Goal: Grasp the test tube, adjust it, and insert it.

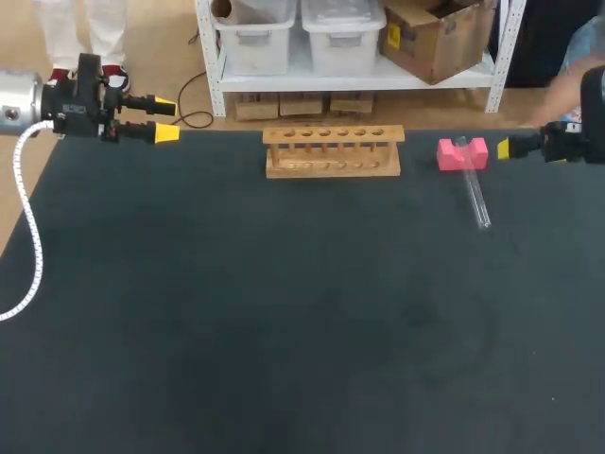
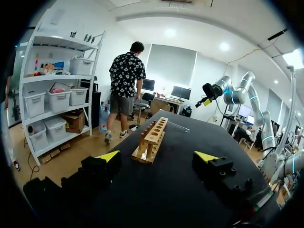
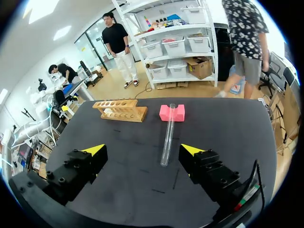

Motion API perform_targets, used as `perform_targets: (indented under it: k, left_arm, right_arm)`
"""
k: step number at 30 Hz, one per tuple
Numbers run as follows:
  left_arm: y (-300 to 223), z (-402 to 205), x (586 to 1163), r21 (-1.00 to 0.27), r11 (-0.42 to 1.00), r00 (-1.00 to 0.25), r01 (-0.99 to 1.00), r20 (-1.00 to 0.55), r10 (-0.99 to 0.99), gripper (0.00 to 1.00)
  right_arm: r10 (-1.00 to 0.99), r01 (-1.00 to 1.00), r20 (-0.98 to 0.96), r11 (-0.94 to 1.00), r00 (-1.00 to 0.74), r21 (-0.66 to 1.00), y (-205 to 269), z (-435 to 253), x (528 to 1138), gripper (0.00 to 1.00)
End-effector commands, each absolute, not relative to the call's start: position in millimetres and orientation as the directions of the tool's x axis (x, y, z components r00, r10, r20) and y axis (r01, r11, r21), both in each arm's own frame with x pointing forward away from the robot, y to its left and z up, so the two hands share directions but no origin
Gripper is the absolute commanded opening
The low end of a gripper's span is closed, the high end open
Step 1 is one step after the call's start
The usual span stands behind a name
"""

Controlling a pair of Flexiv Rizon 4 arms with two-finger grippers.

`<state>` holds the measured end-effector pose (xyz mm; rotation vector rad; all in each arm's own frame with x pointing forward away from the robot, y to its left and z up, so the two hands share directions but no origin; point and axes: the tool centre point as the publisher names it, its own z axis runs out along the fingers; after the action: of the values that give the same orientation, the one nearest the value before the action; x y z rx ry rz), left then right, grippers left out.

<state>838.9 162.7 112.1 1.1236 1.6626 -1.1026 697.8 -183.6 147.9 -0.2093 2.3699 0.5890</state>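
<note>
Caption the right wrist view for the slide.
Right gripper, fingers open, faces the test tube, whose far end rests on the pink block; wooden rack beside it.

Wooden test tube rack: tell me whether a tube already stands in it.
No, the wooden test tube rack has empty holes; the clear glass test tube lies with one end on the pink block.

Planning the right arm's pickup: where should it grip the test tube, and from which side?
Take the test tube mid-length on bare glass, clear of the pink block, from above, fingers straddling it crosswise. One end rests in the block's notch, so it seems propped, leaving room beneath.
</note>
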Motion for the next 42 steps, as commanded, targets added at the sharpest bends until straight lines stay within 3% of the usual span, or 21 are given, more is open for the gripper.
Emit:
perform_targets:
  k: [1, 20, 28, 42]
  left_arm:
    - [163, 112, 840, -0.211, 0.215, -0.259, 0.954, -0.939, 0.228, 1.00]
    - [163, 112, 840, -0.211, 0.215, -0.259, 0.954, -0.939, 0.228, 1.00]
    - [163, 112, 840, -0.211, 0.215, -0.259, 0.954, -0.939, 0.228, 1.00]
    - [163, 112, 840, -0.211, 0.215, -0.259, 0.954, -0.939, 0.228, 1.00]
  right_arm:
    - [0.007, -0.297, -0.652, 0.886, -0.758, 0.355, -183, 149, 697, 1.00]
    - [0.007, -0.297, -0.652, 0.886, -0.758, 0.355, -183, 149, 697, 1.00]
    - [-0.067, -0.173, -0.691, 0.981, -0.719, 0.086, -175, 148, 705, 1.00]
    - [-0.043, 0.114, -0.774, 0.982, -0.632, -0.148, -157, 118, 728, 1.00]
